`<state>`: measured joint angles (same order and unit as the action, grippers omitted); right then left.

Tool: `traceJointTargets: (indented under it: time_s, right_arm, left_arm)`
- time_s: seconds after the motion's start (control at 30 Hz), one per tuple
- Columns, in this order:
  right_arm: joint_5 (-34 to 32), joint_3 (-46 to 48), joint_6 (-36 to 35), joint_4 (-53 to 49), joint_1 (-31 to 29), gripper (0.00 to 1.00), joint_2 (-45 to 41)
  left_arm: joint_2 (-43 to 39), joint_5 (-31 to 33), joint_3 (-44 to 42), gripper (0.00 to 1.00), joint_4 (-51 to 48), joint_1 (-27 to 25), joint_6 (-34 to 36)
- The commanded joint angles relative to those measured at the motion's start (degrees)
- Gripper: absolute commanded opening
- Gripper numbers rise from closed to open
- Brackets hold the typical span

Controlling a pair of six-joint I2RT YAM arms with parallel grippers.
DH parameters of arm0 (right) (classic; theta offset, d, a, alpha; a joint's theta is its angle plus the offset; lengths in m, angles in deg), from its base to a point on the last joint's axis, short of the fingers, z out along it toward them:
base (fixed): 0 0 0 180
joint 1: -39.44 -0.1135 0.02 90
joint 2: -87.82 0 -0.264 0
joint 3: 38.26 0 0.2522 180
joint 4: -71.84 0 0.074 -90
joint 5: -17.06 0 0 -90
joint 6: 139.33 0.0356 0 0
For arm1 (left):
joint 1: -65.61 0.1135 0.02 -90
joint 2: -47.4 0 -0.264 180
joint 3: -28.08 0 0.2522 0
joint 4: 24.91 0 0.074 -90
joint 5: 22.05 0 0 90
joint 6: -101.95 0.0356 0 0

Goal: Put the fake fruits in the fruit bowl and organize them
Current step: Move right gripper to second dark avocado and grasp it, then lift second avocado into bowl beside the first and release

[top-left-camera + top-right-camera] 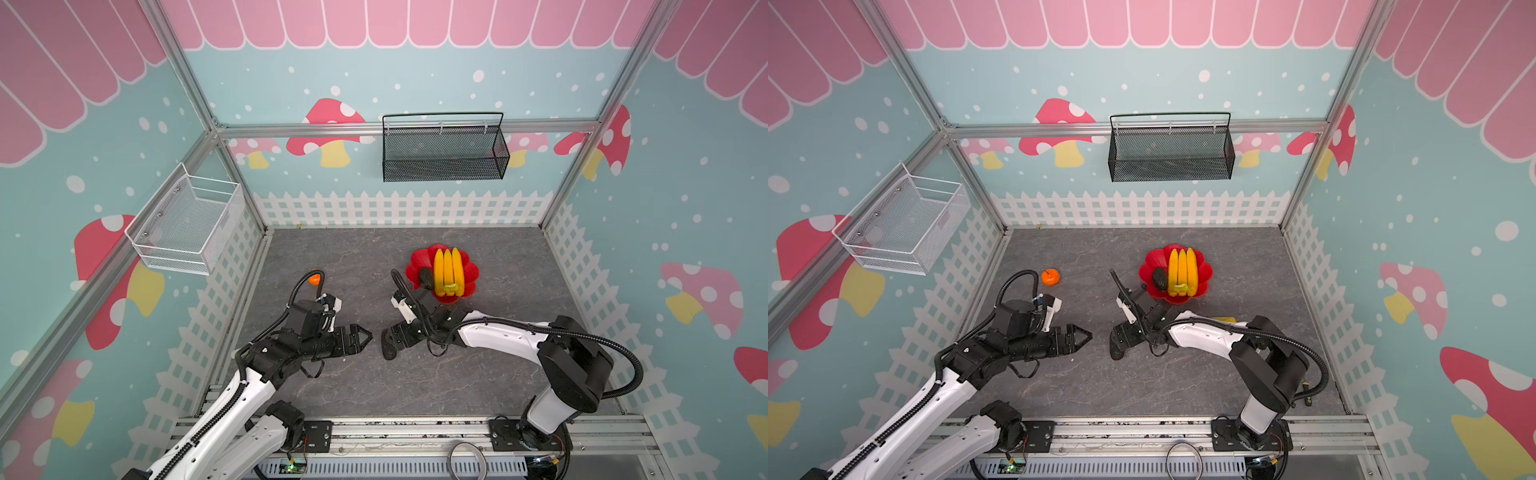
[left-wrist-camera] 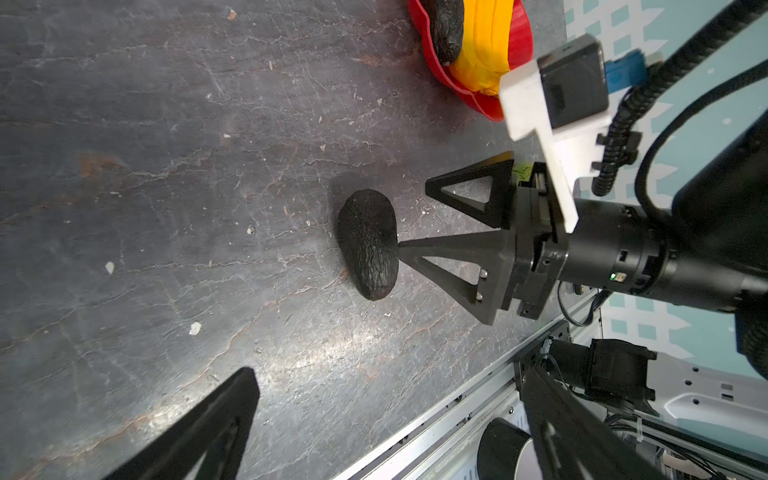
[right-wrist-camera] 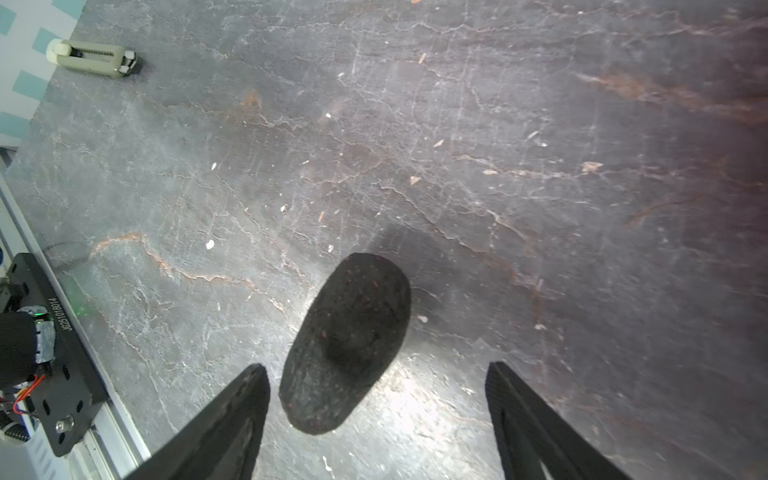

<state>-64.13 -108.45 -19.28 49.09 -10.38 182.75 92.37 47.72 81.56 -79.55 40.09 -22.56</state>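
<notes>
Both jaws spread apart, empty; avocado (image 3: 345, 345) lies on table (image 3: 540, 145) between right jaws' tips

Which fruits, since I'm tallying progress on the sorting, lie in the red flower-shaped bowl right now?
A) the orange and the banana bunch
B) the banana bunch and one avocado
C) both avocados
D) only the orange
B: the banana bunch and one avocado lie in the red bowl, while the orange and the other avocado sit out on the table.
</notes>
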Motion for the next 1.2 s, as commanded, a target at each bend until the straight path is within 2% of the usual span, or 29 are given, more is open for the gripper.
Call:
traceJointTargets:
  time_s: [0.0, 0.13, 0.2, 0.27, 0.4, 0.57, 0.77, 1.0, 1.17]
  right_arm:
    - [-0.48, -1.61, 2.08, 1.27, -1.76, 0.85, 2.67]
    - [-1.39, -3.83, 3.03, 0.56, -2.99, 0.83, 6.11]
    - [-2.07, -4.54, 3.38, 0.04, -3.20, 0.75, 7.51]
    - [-2.75, -4.97, 3.62, -0.44, -3.31, 0.63, 8.71]
    - [-4.24, -5.14, 3.34, -0.57, -3.35, 0.51, 7.98]
    - [-5.42, -8.70, -0.06, -1.74, -1.55, 0.49, 5.64]
    - [-2.04, -18.46, -6.36, -4.82, 8.52, 0.48, 6.61]
    - [-4.12, -31.76, -12.73, -8.10, 19.10, 0.48, 13.42]
    - [-6.93, -39.04, -14.76, -8.98, 23.94, 0.48, 21.12]
  left_arm:
    - [-1.46, 0.55, -1.22, 0.99, -0.24, 0.33, -1.40]
    - [-1.81, 0.61, -1.40, 0.99, -0.25, 0.33, -1.59]
    - [-2.20, 0.98, -1.41, 0.99, -0.16, 0.35, -1.62]
    - [-2.45, 1.39, -1.40, 0.99, -0.17, 0.36, -1.51]
    - [-2.10, 1.71, -1.30, 0.99, -0.09, 0.30, -1.31]
    - [-0.38, 2.16, -0.55, 0.99, 1.82, 0.34, -1.07]
    - [4.45, 3.40, 1.53, 0.99, 8.94, 0.38, -1.09]
    - [15.82, 2.28, 6.11, 0.99, 17.60, 0.36, 0.37]
    - [22.50, 1.59, 9.35, 1.00, 21.46, 0.29, 1.91]
